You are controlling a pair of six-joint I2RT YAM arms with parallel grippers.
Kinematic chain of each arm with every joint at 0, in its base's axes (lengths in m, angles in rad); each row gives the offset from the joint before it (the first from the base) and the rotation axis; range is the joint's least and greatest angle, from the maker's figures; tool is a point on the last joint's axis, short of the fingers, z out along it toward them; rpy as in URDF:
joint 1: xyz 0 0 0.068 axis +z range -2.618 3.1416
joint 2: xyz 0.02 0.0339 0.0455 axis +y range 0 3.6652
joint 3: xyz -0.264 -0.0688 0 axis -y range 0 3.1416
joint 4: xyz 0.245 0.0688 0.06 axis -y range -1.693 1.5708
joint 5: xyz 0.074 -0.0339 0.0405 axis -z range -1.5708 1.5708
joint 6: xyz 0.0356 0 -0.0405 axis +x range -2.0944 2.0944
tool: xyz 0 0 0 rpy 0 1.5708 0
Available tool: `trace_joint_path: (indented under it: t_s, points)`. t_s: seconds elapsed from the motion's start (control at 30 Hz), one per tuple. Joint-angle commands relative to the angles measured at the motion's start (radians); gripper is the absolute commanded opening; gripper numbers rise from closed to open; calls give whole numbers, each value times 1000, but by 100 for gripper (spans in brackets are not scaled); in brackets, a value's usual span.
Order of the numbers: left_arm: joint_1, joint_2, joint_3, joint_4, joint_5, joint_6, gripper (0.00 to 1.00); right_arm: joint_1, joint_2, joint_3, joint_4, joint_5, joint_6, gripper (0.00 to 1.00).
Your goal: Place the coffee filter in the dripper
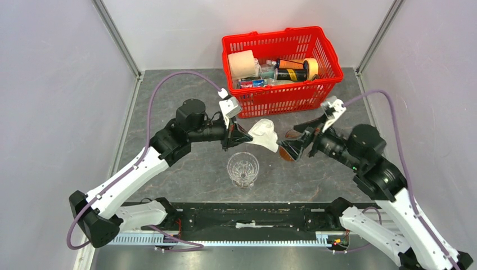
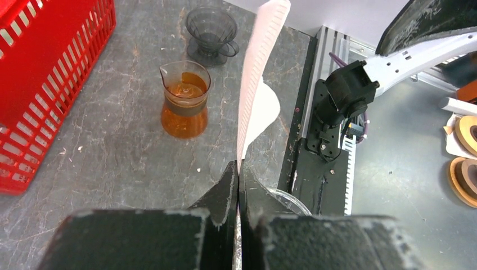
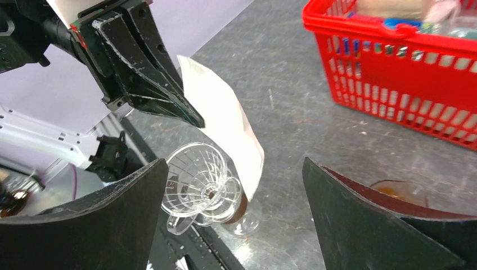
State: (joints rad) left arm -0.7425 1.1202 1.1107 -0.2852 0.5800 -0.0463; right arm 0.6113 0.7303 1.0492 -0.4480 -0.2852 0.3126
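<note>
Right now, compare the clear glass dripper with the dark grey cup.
The clear glass dripper is colourless with cut ribs; the dark grey cup is smoky. The dripper stands close to the filter held in the left pincer; the cup stands apart, beyond the jug of brown liquid. Both stand upright, mouths up, empty.

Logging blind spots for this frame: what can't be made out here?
- Left wrist: the dripper is mostly hidden behind the left gripper fingers; only a rim arc shows.
- Right wrist: the glass of brown liquid is half hidden by a right gripper finger; the red basket contents are cut off by the top edge.
- Top external: the same glass is largely under the right gripper; basket labels are too small to read.
- Left wrist: the coffee filter is seen edge-on, shape unclear.
</note>
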Motion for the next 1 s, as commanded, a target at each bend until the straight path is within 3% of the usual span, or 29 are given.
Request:
trace_joint_path:
  t_s: [0.0, 0.2, 0.33, 0.7, 0.97]
  points:
    - [2, -47, -13, 71, 41, 6, 2, 2, -70, -50, -28, 142, -69, 97]
    - [2, -62, -27, 77, 82, 36, 2, 2, -44, -55, -64, 83, -105, 97]
    - [2, -68, -34, 72, 140, 83, 2, 2, -17, -54, -96, 166, -92, 97]
    - [2, -75, -28, 67, 140, 109, 2, 2, -34, -71, -139, 191, -124, 97]
    - [2, -64, -22, 78, 132, 93, 2, 3, -18, -63, -138, 63, -141, 97]
